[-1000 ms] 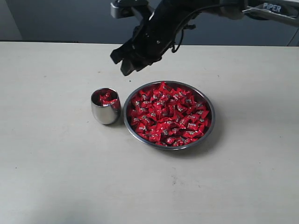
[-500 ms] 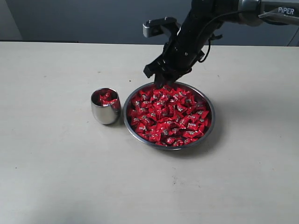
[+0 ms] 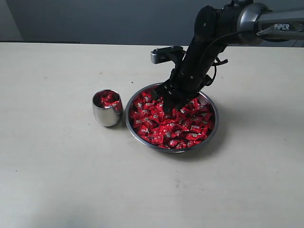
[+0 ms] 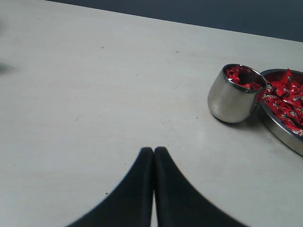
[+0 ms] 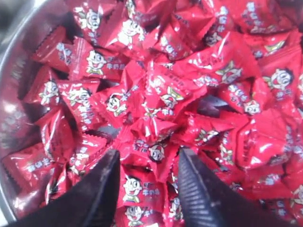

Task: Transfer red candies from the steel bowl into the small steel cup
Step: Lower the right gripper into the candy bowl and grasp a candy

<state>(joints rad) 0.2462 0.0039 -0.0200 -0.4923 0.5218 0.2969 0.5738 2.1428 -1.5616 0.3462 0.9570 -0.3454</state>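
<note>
The steel bowl sits mid-table, heaped with red candies. Left of it stands the small steel cup with a few red candies inside. My right gripper is coming down over the far side of the bowl, open, its fingertips just above the candies. In the right wrist view the right gripper is above candies lying below the open fingers; the bowl's wall shows beside them. My left gripper is shut over bare table, apart from the cup and the bowl.
The pale table carries only the cup and bowl. The right arm reaches in from the back right over the bowl. A dark wall runs behind the table's far edge.
My right gripper has swung from above the cup across to the bowl and dropped toward the candies, staying open. The cup, bowl and left gripper have not moved.
</note>
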